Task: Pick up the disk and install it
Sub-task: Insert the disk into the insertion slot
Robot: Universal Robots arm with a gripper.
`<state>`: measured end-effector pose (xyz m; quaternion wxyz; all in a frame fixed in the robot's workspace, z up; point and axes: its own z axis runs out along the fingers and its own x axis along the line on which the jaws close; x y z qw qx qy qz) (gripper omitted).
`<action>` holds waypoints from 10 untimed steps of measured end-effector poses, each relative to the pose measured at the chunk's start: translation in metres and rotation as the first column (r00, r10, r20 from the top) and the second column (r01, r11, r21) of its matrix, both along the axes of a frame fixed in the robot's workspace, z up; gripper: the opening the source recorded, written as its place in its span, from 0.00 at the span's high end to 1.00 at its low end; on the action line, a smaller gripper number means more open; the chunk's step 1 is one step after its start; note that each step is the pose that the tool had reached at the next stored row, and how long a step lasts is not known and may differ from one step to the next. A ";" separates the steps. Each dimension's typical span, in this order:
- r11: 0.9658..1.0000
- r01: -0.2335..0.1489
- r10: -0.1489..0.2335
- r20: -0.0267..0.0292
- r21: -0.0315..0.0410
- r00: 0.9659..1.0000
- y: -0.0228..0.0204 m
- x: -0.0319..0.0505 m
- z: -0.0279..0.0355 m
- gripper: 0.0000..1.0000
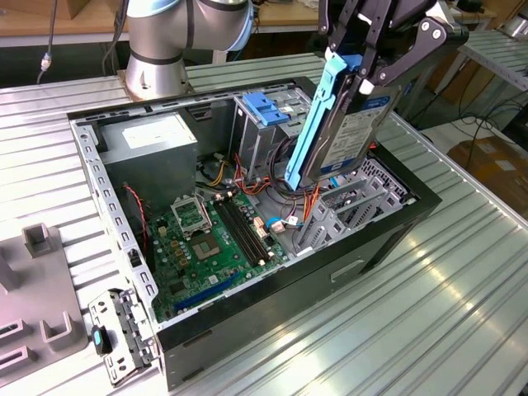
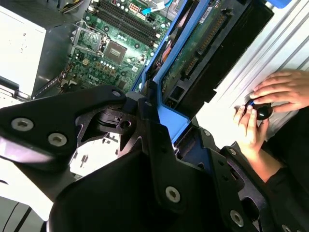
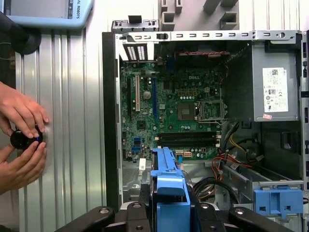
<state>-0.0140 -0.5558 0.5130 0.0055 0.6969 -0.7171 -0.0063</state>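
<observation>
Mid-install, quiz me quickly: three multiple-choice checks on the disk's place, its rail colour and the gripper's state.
1. Where is the disk relative to the open computer case? A lying flat beside it; B held tilted above it; C fully inside it.
2. The disk's carrier rails are: A blue; B red; C yellow.
3. The gripper is: A open and empty; B open around the disk; C shut on the disk.
Answers: 1 B, it hangs over the case in the exterior view. 2 A, a blue rail runs along its edge. 3 C, it clamps the disk's upper end.
</observation>
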 end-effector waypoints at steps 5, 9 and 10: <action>1.000 0.000 0.000 0.000 0.000 1.000 0.0000 0.0009 0.0000 0.63; 1.000 0.000 0.000 0.000 0.000 1.000 0.0000 0.0010 0.0000 0.63; 1.000 0.000 0.000 0.000 0.000 1.000 0.0000 0.0010 0.0000 0.63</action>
